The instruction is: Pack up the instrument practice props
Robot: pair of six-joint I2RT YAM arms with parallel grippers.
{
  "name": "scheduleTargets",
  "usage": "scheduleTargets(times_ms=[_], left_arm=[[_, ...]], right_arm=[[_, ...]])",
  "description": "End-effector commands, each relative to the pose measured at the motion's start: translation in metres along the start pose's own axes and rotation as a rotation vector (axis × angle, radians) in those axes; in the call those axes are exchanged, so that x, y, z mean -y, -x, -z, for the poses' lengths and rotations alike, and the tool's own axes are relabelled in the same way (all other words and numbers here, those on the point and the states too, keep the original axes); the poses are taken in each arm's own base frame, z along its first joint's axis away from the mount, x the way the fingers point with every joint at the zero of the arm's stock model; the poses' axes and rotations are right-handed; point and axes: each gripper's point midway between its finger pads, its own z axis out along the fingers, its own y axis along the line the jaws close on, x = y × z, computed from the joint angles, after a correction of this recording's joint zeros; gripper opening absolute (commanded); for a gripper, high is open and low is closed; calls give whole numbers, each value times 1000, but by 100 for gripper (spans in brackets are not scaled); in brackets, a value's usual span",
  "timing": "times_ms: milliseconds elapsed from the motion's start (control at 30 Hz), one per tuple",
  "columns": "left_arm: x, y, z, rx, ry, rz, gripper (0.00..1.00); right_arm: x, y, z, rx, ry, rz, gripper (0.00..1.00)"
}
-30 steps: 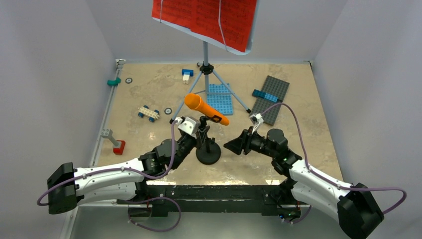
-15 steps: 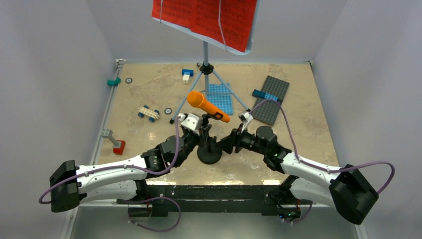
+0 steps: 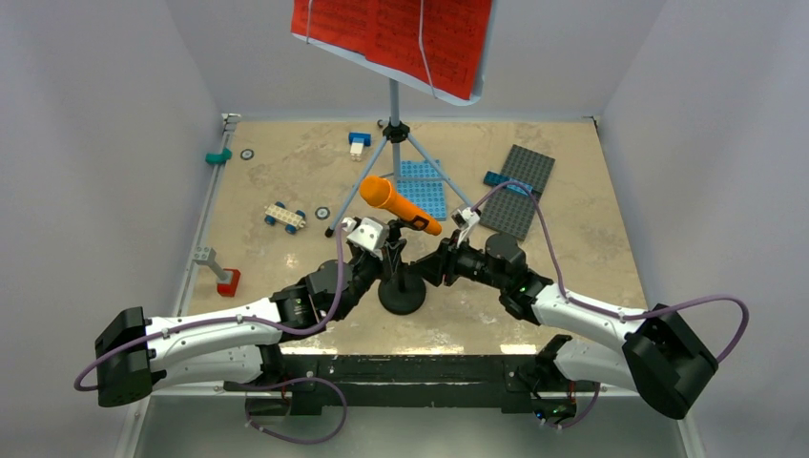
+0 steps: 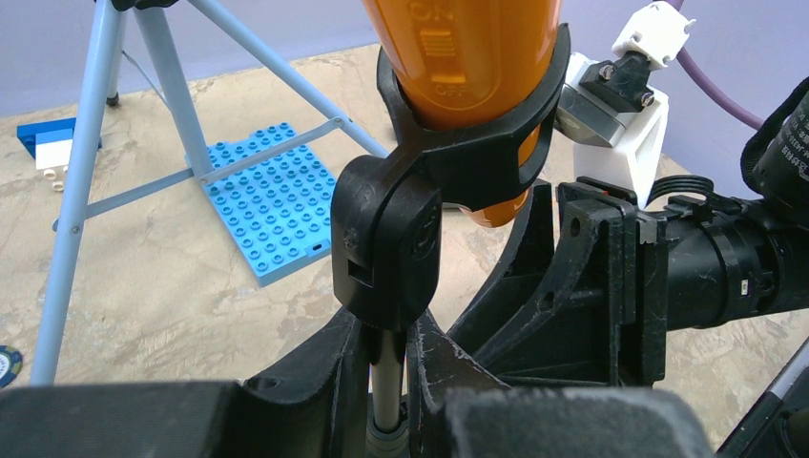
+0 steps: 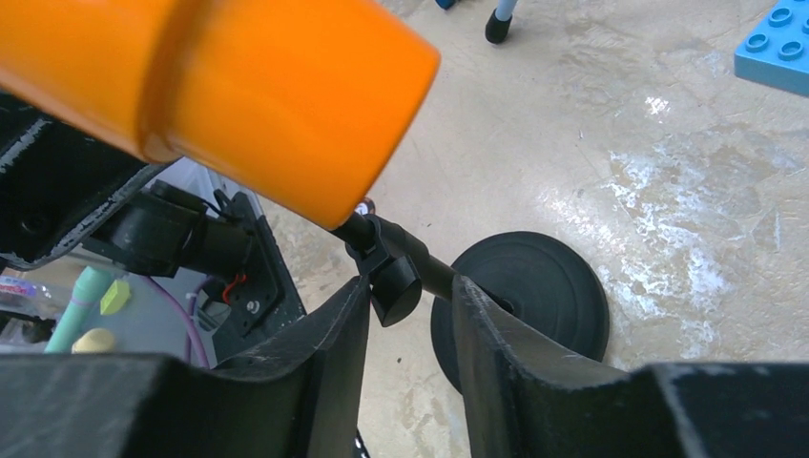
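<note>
Marbled tabletop (image 3: 620,239), grey walls. Microphone (image 3: 396,205) sits clipped in mic stand (image 4: 386,248), centre, near arms. Left gripper (image 4: 386,372) clenched on its pole. Right gripper (image 5: 410,315) has jaws apart, astride knob (image 5: 394,286). You close squarely on knob; avoid bumping orange barrel; left braces pole.

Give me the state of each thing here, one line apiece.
microphone, clipped into its stand's holder, tilted.
microphone stand, upright on its round base.
left tool, shut on the microphone stand's pole.
right tool, jaws apart either side of that pole.
music stand, upright, tripod legs spread.
red pages, propped on the music stand.
blue brick plate, lying flat.
grey brick plate, lying flat.
</note>
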Motion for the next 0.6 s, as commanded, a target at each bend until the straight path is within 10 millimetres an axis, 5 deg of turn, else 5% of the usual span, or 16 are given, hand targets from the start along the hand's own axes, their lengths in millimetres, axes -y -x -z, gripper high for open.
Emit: scheduleTargets(times_ms=[0, 333, 567], left_arm=[[12, -2, 2, -12, -47, 57, 0], [14, -8, 4, -14, -62, 62, 0], [14, -12, 5, -20, -63, 61, 0]], right_arm=[[-15, 20, -5, 51, 54, 79, 35], [-17, 10, -12, -13, 94, 94, 44], [-21, 11, -9, 5, 126, 140, 13]])
